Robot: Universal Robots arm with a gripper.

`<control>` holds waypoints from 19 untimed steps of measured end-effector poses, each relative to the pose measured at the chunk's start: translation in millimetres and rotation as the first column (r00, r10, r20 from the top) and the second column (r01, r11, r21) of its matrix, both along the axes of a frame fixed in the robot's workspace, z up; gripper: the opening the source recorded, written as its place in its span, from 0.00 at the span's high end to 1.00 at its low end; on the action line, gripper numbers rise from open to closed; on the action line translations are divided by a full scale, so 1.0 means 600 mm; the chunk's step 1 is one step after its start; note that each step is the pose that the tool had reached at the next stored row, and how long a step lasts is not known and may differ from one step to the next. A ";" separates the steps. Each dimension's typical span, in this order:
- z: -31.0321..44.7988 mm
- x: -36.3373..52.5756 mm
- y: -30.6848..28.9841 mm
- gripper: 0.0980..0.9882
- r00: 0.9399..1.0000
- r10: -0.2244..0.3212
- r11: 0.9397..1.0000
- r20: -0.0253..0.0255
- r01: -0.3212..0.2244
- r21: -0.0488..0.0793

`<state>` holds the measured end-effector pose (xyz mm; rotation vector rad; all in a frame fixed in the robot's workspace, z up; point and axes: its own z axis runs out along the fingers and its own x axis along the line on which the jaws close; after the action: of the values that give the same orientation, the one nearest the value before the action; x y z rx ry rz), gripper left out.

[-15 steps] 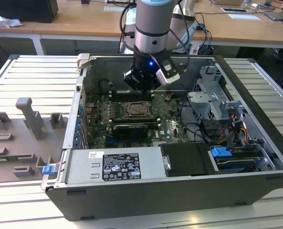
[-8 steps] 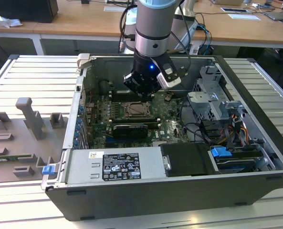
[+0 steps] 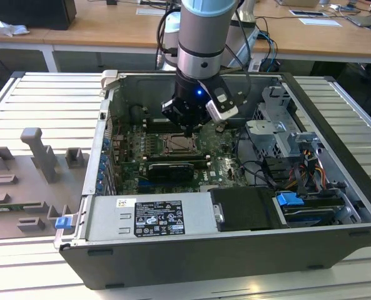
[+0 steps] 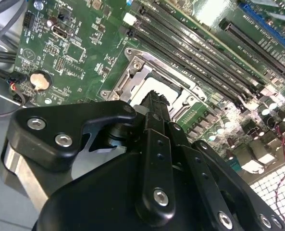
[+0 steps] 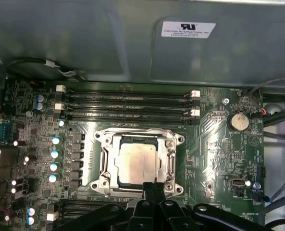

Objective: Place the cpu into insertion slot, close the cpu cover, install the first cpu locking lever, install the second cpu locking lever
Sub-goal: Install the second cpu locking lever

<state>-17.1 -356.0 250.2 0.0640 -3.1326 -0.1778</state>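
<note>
We see the cpu (image 5: 137, 162) seated in the insertion slot (image 5: 167, 179) with the cpu cover (image 5: 172, 163) lying flat around it. The gripper (image 5: 153, 187), fingers pressed together and empty, hovers at the socket's edge. We judge a locking-lever step is in hand, demanding a precise press.

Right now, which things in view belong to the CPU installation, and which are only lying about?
Belong to the job:
- cpu, lying in the insertion slot
- cpu cover, closed around it
- gripper, at the socket's edge

Just lying about:
- memory slots
- coin battery
- grey fixture tray outside the case
</note>
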 end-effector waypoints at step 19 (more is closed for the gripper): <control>-0.013 -0.013 -0.0521 0.99 1.000 0.031 0.998 0.000 -0.031 0.060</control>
<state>-25.2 -387.3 242.2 0.1120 -3.1231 -0.2717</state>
